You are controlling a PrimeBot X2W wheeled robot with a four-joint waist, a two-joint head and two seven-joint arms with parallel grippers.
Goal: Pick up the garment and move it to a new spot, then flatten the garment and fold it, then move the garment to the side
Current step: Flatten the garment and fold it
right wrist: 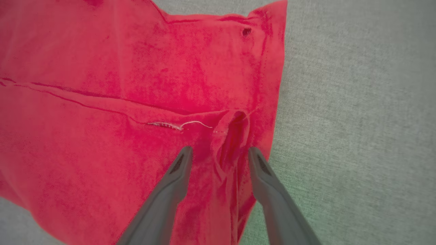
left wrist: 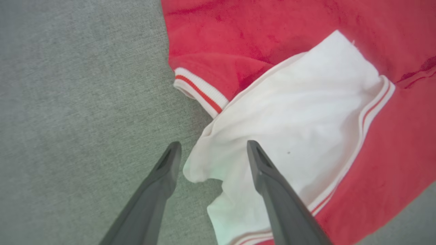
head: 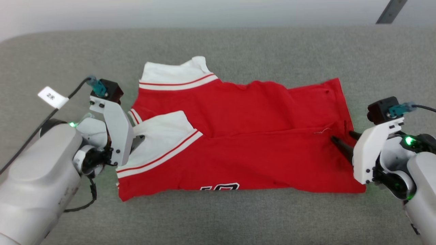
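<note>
One garment, two claws — left claw, right claw — and one grey surface.

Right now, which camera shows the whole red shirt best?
The head view: the shirt lies fully in frame. The left wrist view gives its white sleeve close up; the right wrist view, its red hem end.

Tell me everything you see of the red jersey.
The red jersey, soft knit with white sleeves and striped trim, lies folded lengthwise on the grey surface. Black white-outlined lettering peeks at its near edge. The open left pincer straddles a sleeve edge; the open right pincer straddles a pucker at the hem.
</note>
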